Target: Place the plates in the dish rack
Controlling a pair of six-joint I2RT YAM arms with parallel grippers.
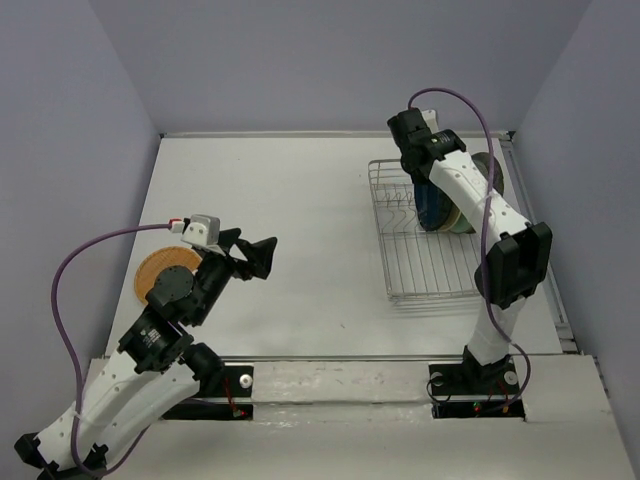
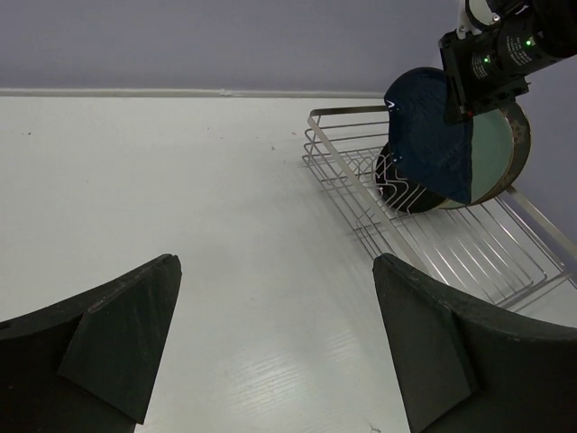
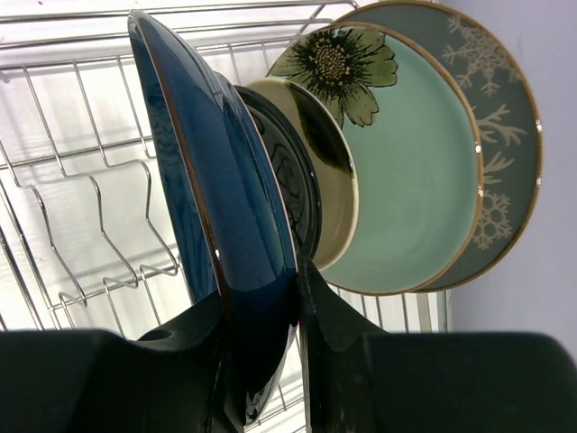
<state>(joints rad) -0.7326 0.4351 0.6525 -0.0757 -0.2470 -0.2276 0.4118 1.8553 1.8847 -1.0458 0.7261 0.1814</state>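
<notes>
Nearest me, my left tool hangs spread wide above the white tabletop, near the orange woven-look plate, which lies flat by the left wall. Open tabletop runs across to the wire dish rack at the right edge. At the rack's far end my right tool pinches the dark blue plate upright. Beyond it stand the black plate, cream plate, teal flower plate and grey plate. Grey-lilac walls close three sides.
</notes>
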